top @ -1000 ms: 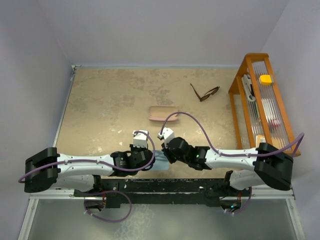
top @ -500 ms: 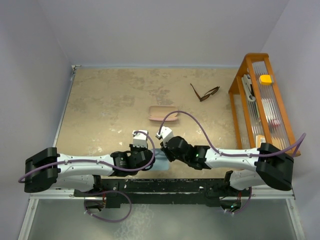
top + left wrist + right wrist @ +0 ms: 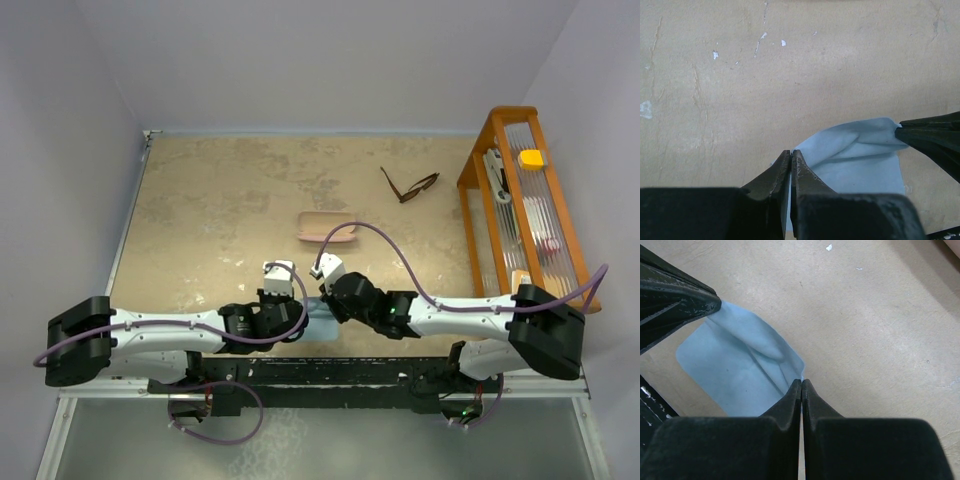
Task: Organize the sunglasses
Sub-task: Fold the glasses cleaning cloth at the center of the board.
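The sunglasses [image 3: 409,186] lie open on the table at the far right, well away from both grippers. A light blue cloth [image 3: 322,322] lies at the near edge between the two arms. My left gripper [image 3: 791,152] is shut on one corner of the cloth [image 3: 855,155]. My right gripper [image 3: 801,382] is shut on another corner of the cloth [image 3: 740,360]. The cloth is folded partly over itself between them. In the top view the left gripper [image 3: 296,320] and the right gripper [image 3: 330,300] sit close together over it.
A pink oblong case [image 3: 325,226] lies mid-table beyond the grippers. A wooden rack [image 3: 522,200] with a yellow item and other things stands at the right edge. Walls close the table at left and back.
The right gripper has shifted slightly left and away from the near edge with the cloth corner. The left gripper has barely moved.
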